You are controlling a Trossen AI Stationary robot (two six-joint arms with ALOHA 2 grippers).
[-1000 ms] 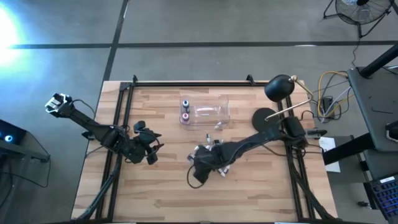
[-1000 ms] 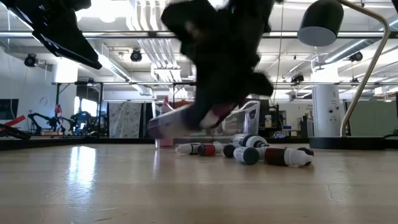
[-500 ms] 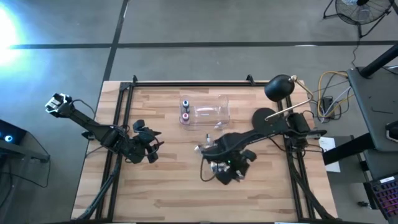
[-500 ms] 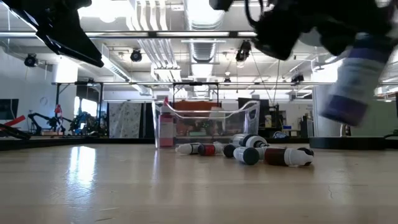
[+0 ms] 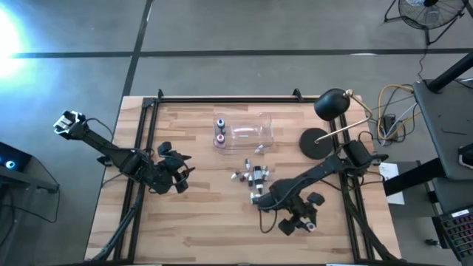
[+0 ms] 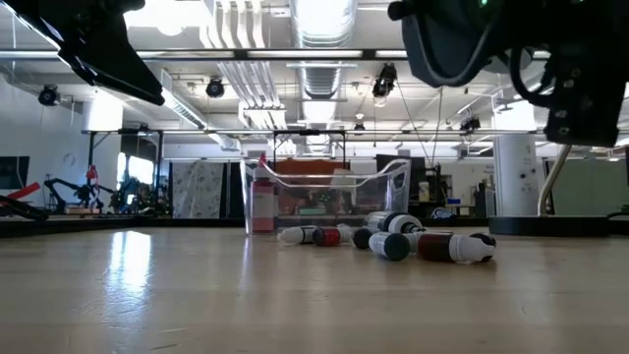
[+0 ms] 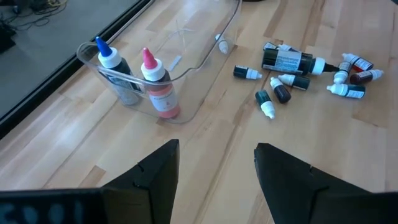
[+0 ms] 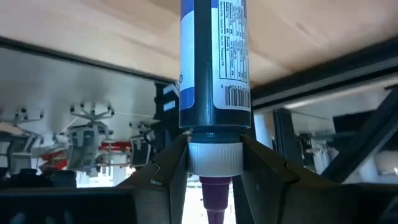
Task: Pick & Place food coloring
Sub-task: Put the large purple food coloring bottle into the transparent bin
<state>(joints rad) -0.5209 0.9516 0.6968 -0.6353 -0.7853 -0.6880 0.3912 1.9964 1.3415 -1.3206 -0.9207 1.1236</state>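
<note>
The right gripper (image 5: 298,222), low and right of centre in the high view, clamps a dark bottle (image 8: 214,68); only its wrist view shows that grip clearly. The left gripper (image 7: 214,171) waits mid-left, jaws apart. Loose food coloring (image 7: 292,68) lies beside the clear box (image 7: 186,53).

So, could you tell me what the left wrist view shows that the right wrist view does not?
Only the left wrist view shows the clear box holding two upright bottles, one blue-tipped, one pink-tipped, and the small bottles scattered on the table beside it, with the left gripper open above bare wood. Only the right wrist view shows the right gripper shut on a blue-labelled bottle, white cap and purple tip between its fingers. Both show the wooden tabletop.
</note>
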